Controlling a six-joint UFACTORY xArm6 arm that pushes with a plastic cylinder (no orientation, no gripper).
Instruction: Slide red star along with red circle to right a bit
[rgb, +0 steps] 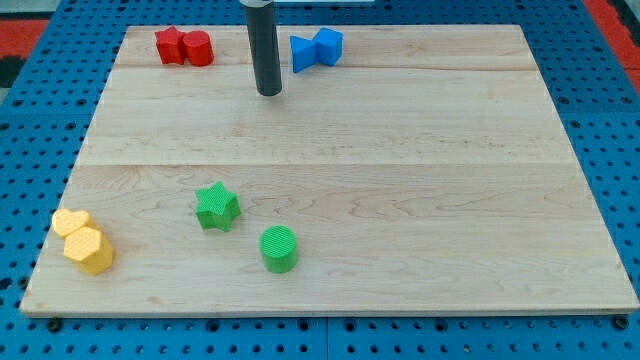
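Red star (169, 45) and red circle (198, 48) are sitting touching each other near the top left corner of the wooden board (400, 200), the star on the view's left of the circle. Both are looking like small, light, stiff blocks with ribbed sides, so I am judging they will be sliding readily on the smooth wood rather than tipping. There is nothing to grasp with: my tip (268, 93) is only a bare rod end, carrying nothing and touching no block. It is standing to the view's right of the red pair and slightly lower, between them and the blue blocks (316, 48).

To send both to the right, the push is probably needing to come against the star's left face, so the star is driving the circle ahead of it. The star's points and the circle's round side are likely making an unsteady contact, and the circle could be rolling off the line if the push is off centre.

The board is pale, flat and resting on a blue perforated table (600, 120). Room to the right is limited, since the blue blocks are lying near along the same top edge. A green star (216, 206), a green cylinder (279, 248) and two yellow blocks (82, 240) are lying well apart, toward the view's bottom.
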